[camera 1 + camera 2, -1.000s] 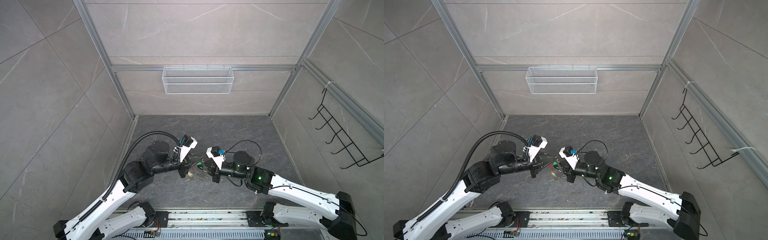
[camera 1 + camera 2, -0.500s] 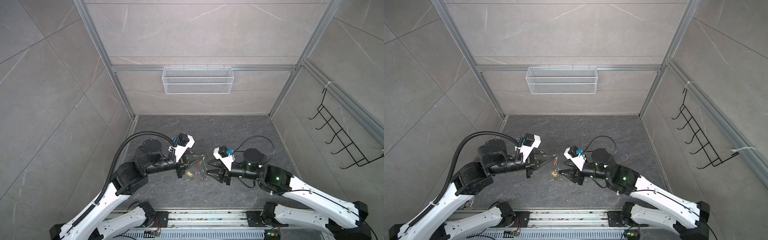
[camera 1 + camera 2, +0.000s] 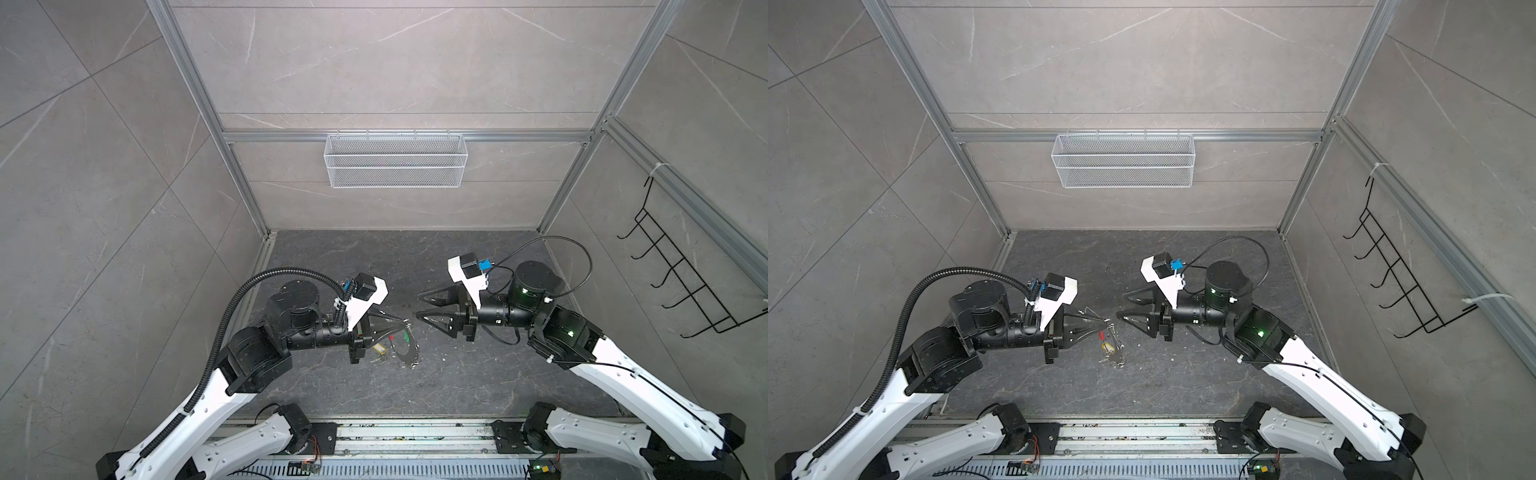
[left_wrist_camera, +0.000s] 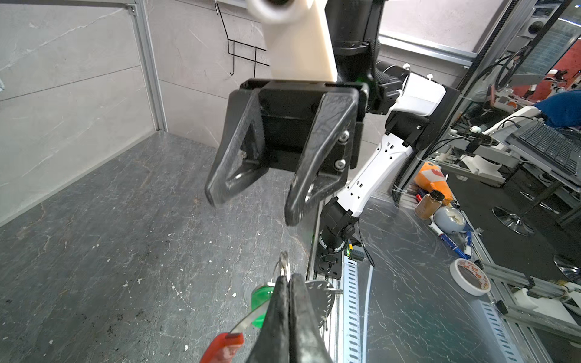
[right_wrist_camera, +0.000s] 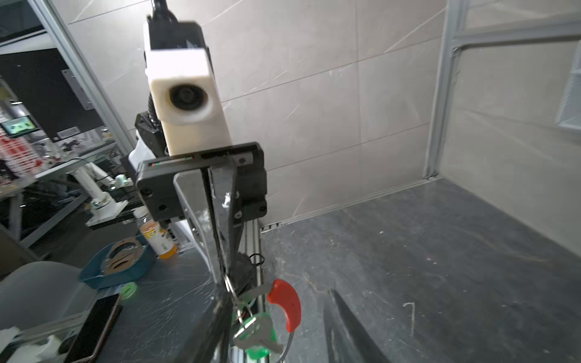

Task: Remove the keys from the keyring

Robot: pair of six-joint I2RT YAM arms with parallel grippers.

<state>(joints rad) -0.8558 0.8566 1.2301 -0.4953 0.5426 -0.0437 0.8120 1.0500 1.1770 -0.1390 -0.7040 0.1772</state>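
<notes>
Pulling back to its own side, the right gripper [image 3: 417, 311] is now hanging with fingers spread and empty — a second ago it was pinched shut at the bunch. The left gripper [image 4: 287, 283] is still clamping a small silver ring [image 4: 284, 261], with the keyring [image 5: 286, 303] and green-tagged key [image 5: 257, 333] dangling over the surface [image 3: 415, 395]. The yellow-tagged key [image 3: 379, 348] is sitting lower — freed or not, I cannot tell. Another pull is probably needed.

Grey veined tile walls [image 3: 395, 62], dark stone-look floor [image 3: 415, 257]; 1 white mesh basket [image 3: 395, 166], 1 black wire hook rack [image 3: 681, 282].
</notes>
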